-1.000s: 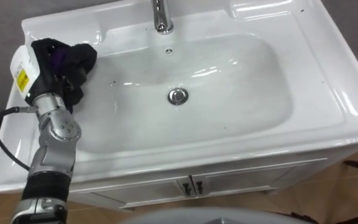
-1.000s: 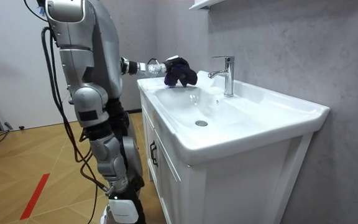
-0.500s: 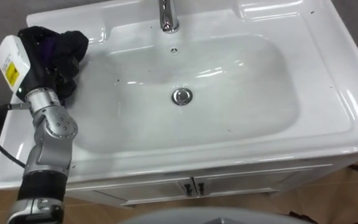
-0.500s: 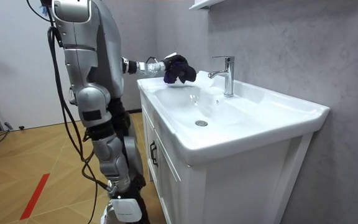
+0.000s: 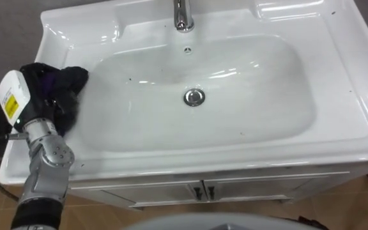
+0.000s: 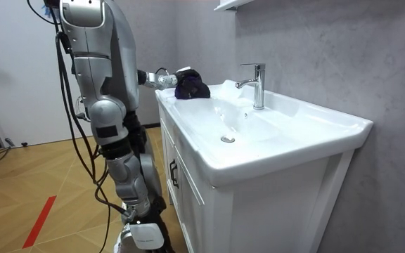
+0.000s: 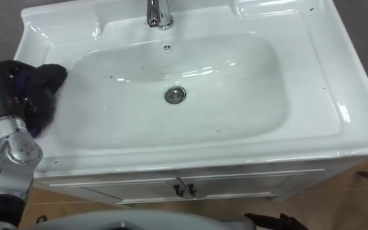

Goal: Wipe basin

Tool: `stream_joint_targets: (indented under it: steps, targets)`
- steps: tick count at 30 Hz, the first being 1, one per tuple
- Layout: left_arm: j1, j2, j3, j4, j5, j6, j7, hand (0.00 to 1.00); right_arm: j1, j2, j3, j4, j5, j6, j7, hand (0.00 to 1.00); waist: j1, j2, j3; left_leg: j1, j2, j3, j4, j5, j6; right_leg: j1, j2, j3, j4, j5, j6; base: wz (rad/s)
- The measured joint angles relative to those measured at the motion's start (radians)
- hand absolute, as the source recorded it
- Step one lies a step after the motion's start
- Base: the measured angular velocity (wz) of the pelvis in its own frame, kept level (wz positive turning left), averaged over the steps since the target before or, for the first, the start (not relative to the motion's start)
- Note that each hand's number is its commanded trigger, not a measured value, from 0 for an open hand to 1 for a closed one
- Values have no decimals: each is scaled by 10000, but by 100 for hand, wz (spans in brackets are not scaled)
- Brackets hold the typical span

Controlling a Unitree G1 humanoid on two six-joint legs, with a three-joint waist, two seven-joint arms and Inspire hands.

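The dark cloth (image 5: pixel 61 83), a soft crumpled wad with no clear long axis, sits bunched over my left hand (image 5: pixel 37 105) on the left rim of the basin (image 5: pixel 356 96), at the bowl's edge. My fingers are buried in it, so I cannot tell whether they clamp it. The basin is glossy white, a rounded oblong bowl lying left to right across me, with a round metal drain (image 5: pixel 195 97) mid-bowl and a chrome tap (image 5: pixel 183 16) at the far rim.

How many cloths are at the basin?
1: a dark cloth, bunched at the left hand on the basin's left rim. More might lie out of view.
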Motion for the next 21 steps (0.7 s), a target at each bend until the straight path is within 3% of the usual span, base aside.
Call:
stream_joint_targets:
  steps: [4,5,6,7,12,21]
  targets:
    - [3,0,66,65,-205,1,5,100,5,-33,-7,-5,-9,82,159,0,-12,-11,-12,24,-8,12,0,0,0,0,-2,-12,13,-3,4,-1]
    - [3,0,72,81,-205,0,5,94,2,-39,-6,-9,-13,111,171,0,-10,-21,-14,24,-9,13,-1,0,0,1,0,-17,18,-3,5,0]
    - [3,0,78,128,-203,0,5,54,0,-44,-6,-9,-13,142,180,0,-10,-34,-27,25,-12,14,0,0,0,0,5,-20,24,-6,9,0]
    - [3,0,92,148,-201,0,5,0,-2,-44,-6,-9,-14,160,189,0,-10,-41,-36,25,-15,14,0,0,0,1,6,-26,26,-7,11,0]
    - [4,0,160,163,-196,1,5,0,0,-36,-6,-8,-36,220,198,0,-9,-126,-76,33,-17,12,1,0,1,-1,5,-44,49,-9,15,0]
    - [3,0,230,206,-195,-6,177,0,-7,-41,3,-19,-75,218,429,0,-3,-187,-55,84,-17,11,3,2,4,-15,6,10,126,-19,28,0]
